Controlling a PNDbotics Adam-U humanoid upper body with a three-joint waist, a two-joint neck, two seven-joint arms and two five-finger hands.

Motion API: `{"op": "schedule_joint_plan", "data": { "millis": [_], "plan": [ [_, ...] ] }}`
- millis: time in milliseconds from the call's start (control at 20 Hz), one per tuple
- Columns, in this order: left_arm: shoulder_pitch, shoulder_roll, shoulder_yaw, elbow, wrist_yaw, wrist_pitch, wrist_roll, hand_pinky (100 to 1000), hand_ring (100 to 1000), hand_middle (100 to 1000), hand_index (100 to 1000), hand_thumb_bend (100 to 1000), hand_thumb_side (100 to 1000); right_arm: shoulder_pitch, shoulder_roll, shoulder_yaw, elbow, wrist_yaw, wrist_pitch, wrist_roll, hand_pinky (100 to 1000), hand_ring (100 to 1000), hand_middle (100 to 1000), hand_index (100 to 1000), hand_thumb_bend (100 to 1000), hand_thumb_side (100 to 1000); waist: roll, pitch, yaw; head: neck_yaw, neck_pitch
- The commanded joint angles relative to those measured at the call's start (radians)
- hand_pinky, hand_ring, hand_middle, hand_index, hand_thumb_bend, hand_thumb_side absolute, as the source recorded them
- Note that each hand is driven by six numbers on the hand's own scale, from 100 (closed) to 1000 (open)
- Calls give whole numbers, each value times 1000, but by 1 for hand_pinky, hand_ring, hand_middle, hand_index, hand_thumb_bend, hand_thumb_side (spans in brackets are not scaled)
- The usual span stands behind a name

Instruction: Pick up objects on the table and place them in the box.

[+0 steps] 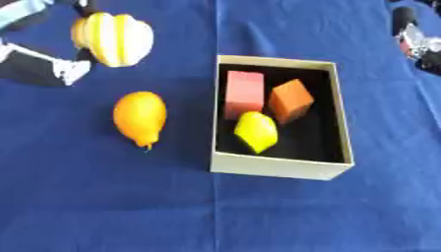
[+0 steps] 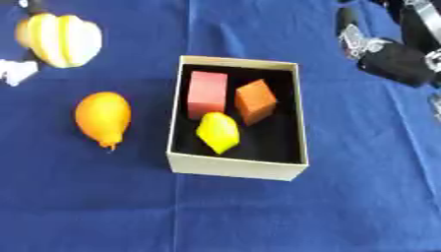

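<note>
An open cardboard box [image 1: 275, 167] stands right of centre. Inside it lie a pink block [image 1: 244, 92], an orange block [image 1: 290, 100] and a small yellow lemon-shaped piece [image 1: 257, 131]. On the blue cloth to the box's left lies an orange fruit [image 1: 140, 117]. At the upper left is a yellow and white striped object [image 1: 113, 38], and my left hand [image 1: 34, 68] reaches in from the left with dark fingers at the object's edges, curled round it. My right hand [image 2: 392, 61] is at the upper right, away from the box, fingers relaxed and holding nothing.
A blue cloth [image 1: 112, 206] covers the whole table. The box walls stand higher than the cloth. Open cloth lies in front of the box and to its right.
</note>
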Motion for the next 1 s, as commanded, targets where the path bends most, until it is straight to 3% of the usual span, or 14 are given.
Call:
{"op": "schedule_joint_plan", "data": {
  "millis": [50, 250, 600, 1000],
  "plan": [
    [-47, -59, -25, -44, 19, 1, -49, 774, 693, 613, 548, 100, 100, -6, -31, -18, -15, -11, -5, -1, 975, 894, 707, 803, 100, 431, -2, -26, 3, -13, 10],
    [-64, -141, -58, -38, 16, 0, -99, 774, 689, 612, 550, 100, 100, -5, -29, -21, -15, -9, -4, -5, 974, 895, 707, 802, 100, 431, -3, -21, 5, -48, 8],
    [-43, -277, -67, 0, -9, 8, -144, 776, 684, 610, 553, 100, 100, -6, -25, -28, -15, -7, -11, -18, 975, 895, 705, 801, 100, 438, 1, -4, 22, -59, -11],
    [-33, -413, -89, 161, -122, -5, -137, 774, 681, 609, 568, 100, 100, -8, -16, -26, -15, -5, -7, -19, 976, 895, 705, 801, 100, 446, 8, 0, 29, -47, -15]
  ]
}}
